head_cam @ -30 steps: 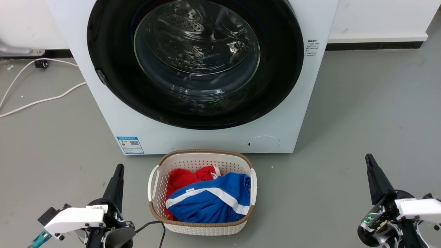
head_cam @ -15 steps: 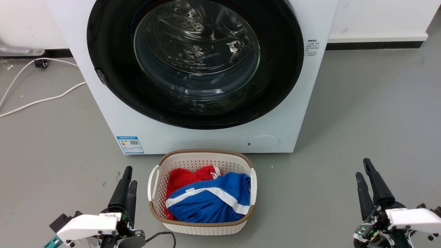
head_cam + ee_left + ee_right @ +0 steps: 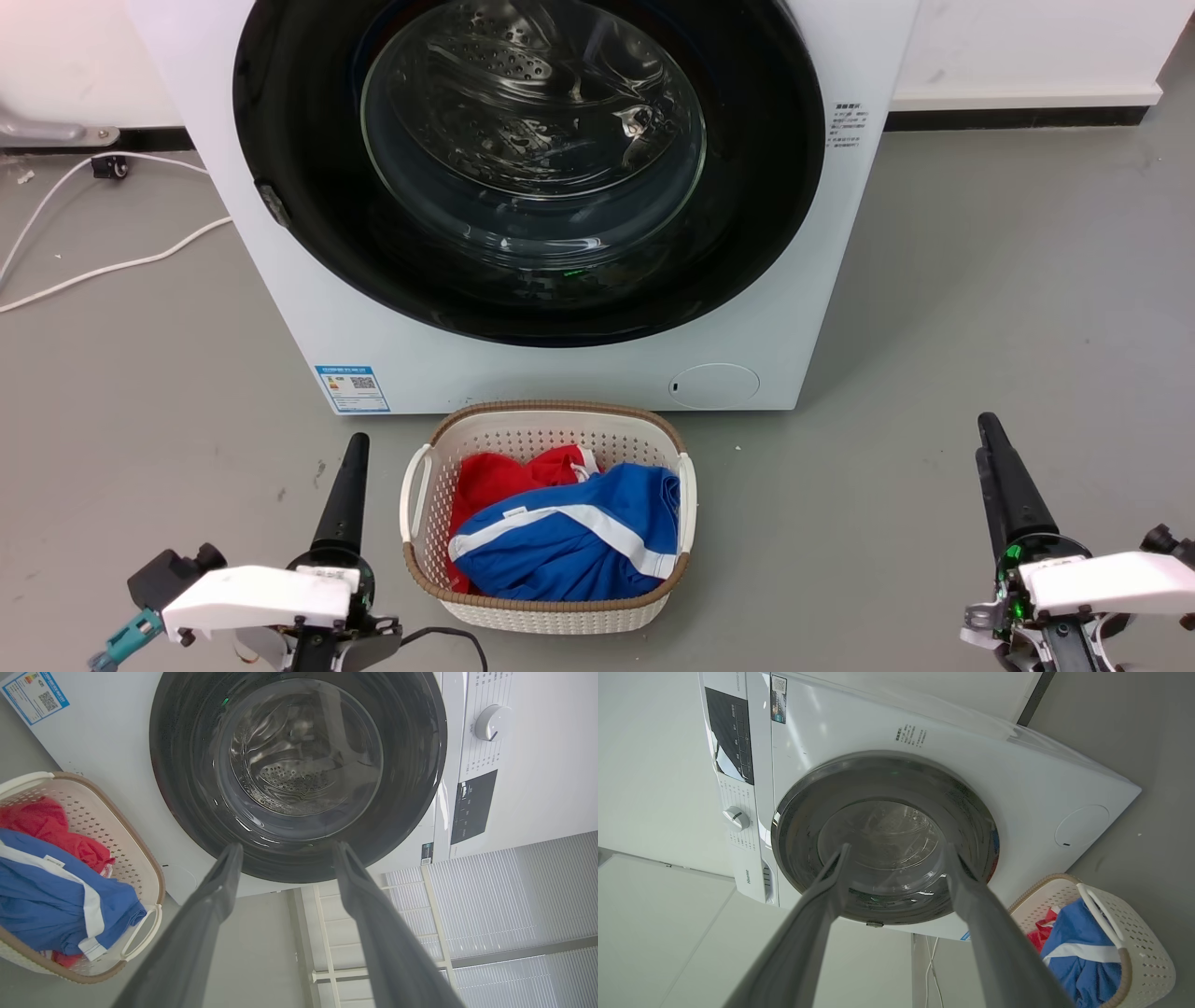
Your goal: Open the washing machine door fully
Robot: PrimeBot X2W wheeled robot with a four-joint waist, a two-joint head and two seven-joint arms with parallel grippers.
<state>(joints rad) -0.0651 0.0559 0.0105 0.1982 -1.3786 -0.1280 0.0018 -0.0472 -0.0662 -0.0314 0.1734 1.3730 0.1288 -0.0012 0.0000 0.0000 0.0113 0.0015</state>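
Now for the door: robot faces a closed washer

The washing machine door (image 3: 527, 168), a glossy black disc with a glass bowl centre, sits flush and closed at 12 o'clock in the head view. The left gripper (image 3: 355, 457) hovers low at 7 o'clock and the right gripper (image 3: 988, 439) at 5 o'clock, both well apart from the machine. Each wrist view shows its fingers spread and holding nothing. A laundry basket (image 3: 546, 616) of red and blue clothes stands at 6 o'clock, just in front of the machine. The step in hand appears to be the approach. A small grey tab (image 3: 271, 205) on the door's rim at 9 o'clock looks like the pull point, so the left arm seems the better placed. It should pass beside the basket, hook the rim there, and draw outward in an arc, probably toward 3 o'clock, without catching the basket.
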